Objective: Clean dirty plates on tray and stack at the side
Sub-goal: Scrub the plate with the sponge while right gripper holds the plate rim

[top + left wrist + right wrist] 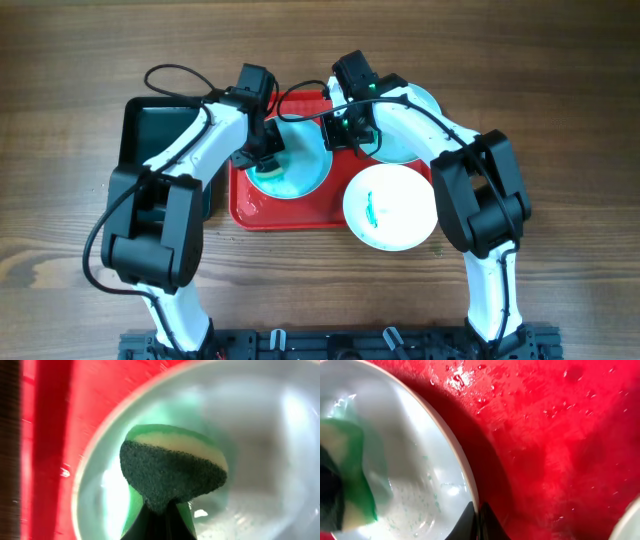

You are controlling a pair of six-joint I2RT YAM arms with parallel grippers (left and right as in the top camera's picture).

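Entered from the left: a black rectangular bin [160, 130] on the left side of the wooden table [60, 60], not engaged. The left gripper [264, 160] was recorded as pressed together on a rounded sponge with a dark green scouring face and pale foam backing [172, 472], which was held down in the bowl of a pale teal round plate [305, 172]. That plate was found lying on the wet red plastic tray [262, 212], left of its centre. The right gripper [478, 512] was closed on the plate's right-hand rim and was judged to be steadying it. For the scrubbing step it was judged that the scouring face should be laid flat and swept in small circles toward the green specks seen near the rim. Light pressure was advised, since the wet tray would let the plate slide if the rim hold were loosened. A second pale plate [398, 150] was noted under the right arm, and a white round plate smeared with green [390, 207] overhung the tray's right edge. No brand, label or legible writing was found.
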